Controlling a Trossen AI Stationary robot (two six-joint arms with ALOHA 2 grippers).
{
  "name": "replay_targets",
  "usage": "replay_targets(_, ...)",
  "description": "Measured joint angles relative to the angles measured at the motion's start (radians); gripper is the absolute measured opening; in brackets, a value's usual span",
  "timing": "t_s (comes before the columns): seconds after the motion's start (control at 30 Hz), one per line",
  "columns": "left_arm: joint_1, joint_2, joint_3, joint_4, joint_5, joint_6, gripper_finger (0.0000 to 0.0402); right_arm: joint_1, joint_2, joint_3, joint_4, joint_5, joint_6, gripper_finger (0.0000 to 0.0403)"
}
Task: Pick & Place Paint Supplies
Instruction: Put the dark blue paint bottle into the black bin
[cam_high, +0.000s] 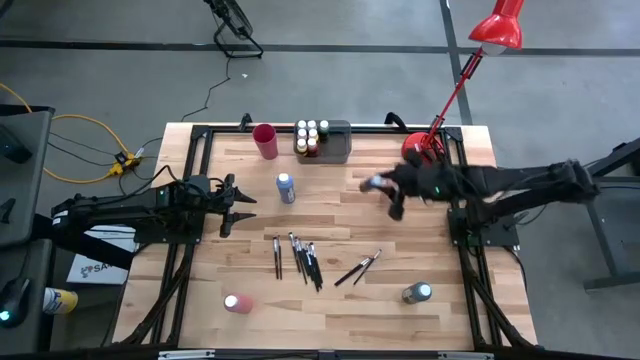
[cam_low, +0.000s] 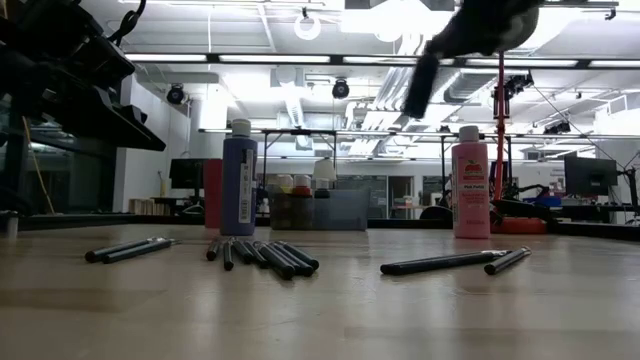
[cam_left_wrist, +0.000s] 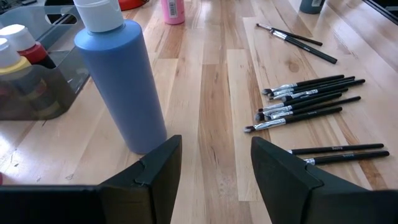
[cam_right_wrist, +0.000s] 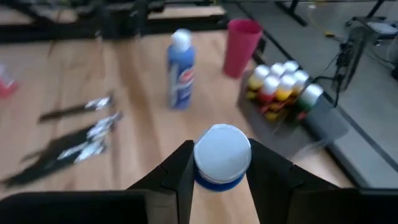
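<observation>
right gripper — clamps white-capped bottle | held between its fingers

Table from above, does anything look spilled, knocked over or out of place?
Nothing looks spilled or damaged. The blue bottle, pink bottle and grey-green bottle stand upright. The paintbrushes lie loosely scattered, two apart from the rest.
</observation>
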Motion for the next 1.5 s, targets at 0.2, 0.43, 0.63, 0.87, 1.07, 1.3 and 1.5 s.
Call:
replay_targets(0.2, 0.000, 0.000, 0.000, 0.000, 0.000, 0.000, 0.0186, -0.224, 0.167, 0.160, 0.055, -0.164, -0.090, 0.0114)
replay_targets(0.43, 0.000, 0.000, 0.000, 0.000, 0.000, 0.000, 0.0186, -0.383, 0.460, 0.367, 0.065, -0.235, -0.085, 0.0114)
replay_targets(0.63, 0.000, 0.000, 0.000, 0.000, 0.000, 0.000, 0.0186, -0.457, 0.674, 0.491, 0.131, -0.234, -0.054, 0.0114)
replay_targets(0.87, 0.000, 0.000, 0.000, 0.000, 0.000, 0.000, 0.0186, -0.499, 0.845, 0.538, 0.167, -0.232, 0.031, 0.0115)
replay_targets(1.07, 0.000, 0.000, 0.000, 0.000, 0.000, 0.000, 0.0186, -0.513, 0.929, 0.539, 0.239, -0.183, 0.051, 0.0115)
replay_targets(1.3, 0.000, 0.000, 0.000, 0.000, 0.000, 0.000, 0.0186, -0.524, 0.994, 0.539, 0.294, -0.190, 0.053, 0.0115)
replay_targets(1.5, 0.000, 0.000, 0.000, 0.000, 0.000, 0.000, 0.0186, -0.525, 1.010, 0.539, 0.320, -0.194, 0.052, 0.0115)
